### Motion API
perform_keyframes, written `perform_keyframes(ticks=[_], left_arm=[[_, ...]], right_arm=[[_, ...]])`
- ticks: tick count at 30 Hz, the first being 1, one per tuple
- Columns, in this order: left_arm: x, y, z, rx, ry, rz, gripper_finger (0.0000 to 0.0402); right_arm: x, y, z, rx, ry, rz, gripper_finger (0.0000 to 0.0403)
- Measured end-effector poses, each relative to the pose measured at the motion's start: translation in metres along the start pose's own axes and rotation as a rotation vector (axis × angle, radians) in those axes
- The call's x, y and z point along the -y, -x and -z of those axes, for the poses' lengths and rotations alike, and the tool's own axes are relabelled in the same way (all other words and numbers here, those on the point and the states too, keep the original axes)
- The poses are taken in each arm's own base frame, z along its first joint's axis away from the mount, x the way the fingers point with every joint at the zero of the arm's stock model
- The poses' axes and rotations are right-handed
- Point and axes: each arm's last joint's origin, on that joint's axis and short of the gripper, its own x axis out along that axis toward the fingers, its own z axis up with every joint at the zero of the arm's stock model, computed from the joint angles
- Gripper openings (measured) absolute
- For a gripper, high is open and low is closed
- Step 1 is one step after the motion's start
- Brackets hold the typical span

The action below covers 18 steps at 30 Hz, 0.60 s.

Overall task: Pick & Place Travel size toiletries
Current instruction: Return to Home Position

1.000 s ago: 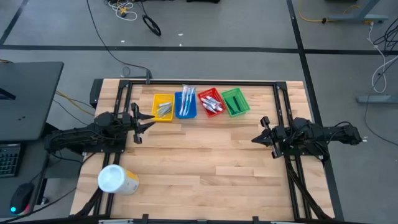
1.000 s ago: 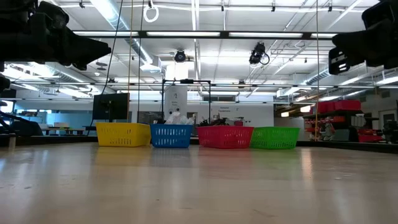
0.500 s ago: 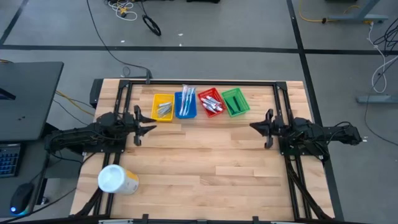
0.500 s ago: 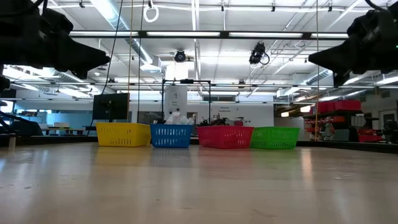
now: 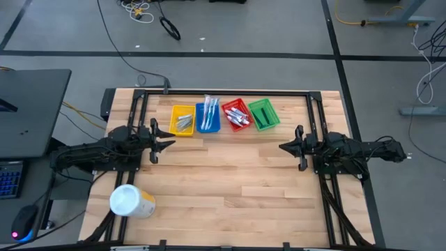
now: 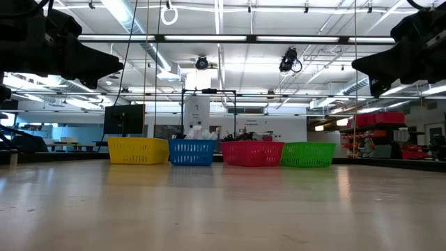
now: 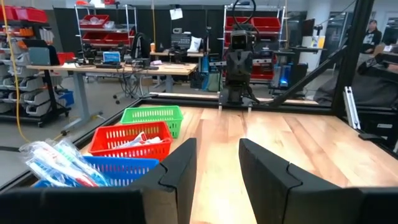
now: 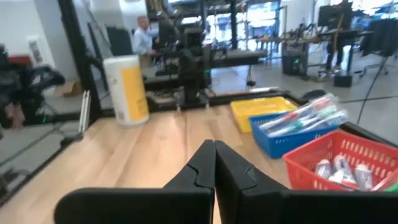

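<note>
Your left tool (image 5: 164, 142) is hovering at nine o'clock, fingers apart; right tool (image 5: 287, 147) at three, together. The toiletries (image 5: 237, 117), binned at twelve, are looking light and slick: pinch them mid-body.

High view straight down on table (image 5: 230, 183), low view level across it, wrist views inward, baskets (image 6: 251, 155) shared.

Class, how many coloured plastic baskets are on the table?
4, side by side in one row along the far edge of the table: yellow basket, blue basket, red basket, green basket. None seems hidden.
</note>
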Motion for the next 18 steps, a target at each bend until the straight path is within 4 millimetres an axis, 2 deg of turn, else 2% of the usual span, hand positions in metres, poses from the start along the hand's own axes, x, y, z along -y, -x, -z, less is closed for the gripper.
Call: perform_keyframes(ticks=[18], left_arm=[[-0.0001, 0.0000, -0.0003, 0.004, 0.012, -0.002, 0.0128]], right_arm=[[-0.0012, -0.0005, 0.0013, -0.018, -0.007, -0.044, 0.0003]])
